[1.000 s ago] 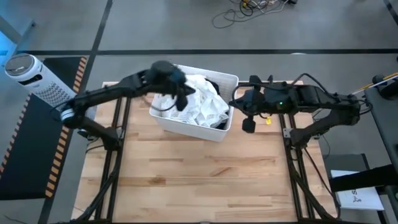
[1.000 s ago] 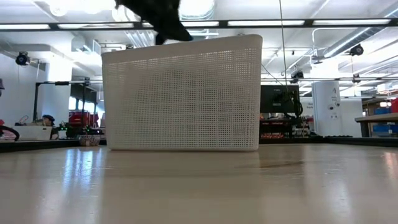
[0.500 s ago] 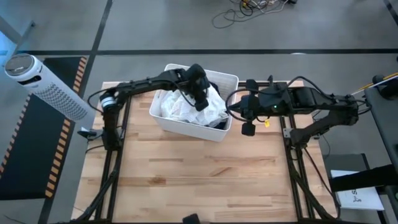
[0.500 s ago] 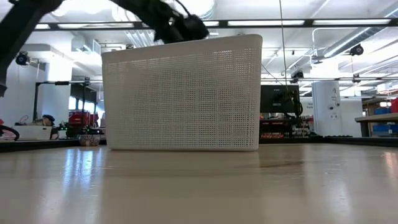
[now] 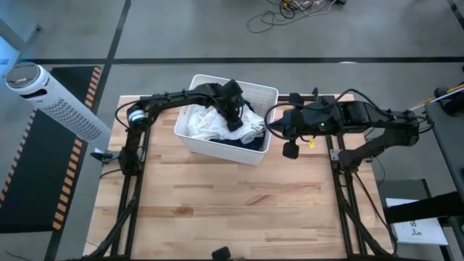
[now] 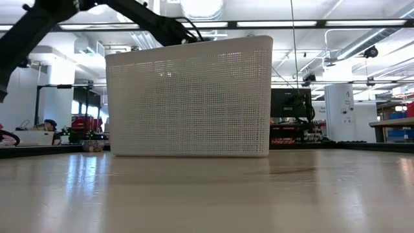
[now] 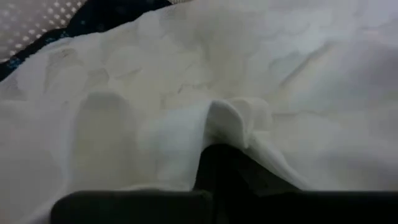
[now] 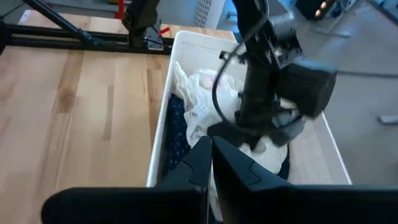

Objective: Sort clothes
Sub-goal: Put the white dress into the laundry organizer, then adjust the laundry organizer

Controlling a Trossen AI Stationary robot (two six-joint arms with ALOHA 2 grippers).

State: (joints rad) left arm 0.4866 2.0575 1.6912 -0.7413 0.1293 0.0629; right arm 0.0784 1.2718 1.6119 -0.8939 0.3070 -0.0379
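No clothes (image 5: 217,125) had left the basket (image 5: 255,154) at upper centre; left gripper (image 5: 233,120) was buried in the white pile, grip unclear, right gripper (image 5: 290,148) pressed together beside the basket, sorting barely begun.

The high view looks straight down on the whole worktop (image 5: 217,210), while the low view sits at worktop level, facing the white basket (image 6: 187,97) and the room behind. The left wrist view is pressed close against white fabric (image 7: 186,93); the right wrist view looks into the same basket from beside it.
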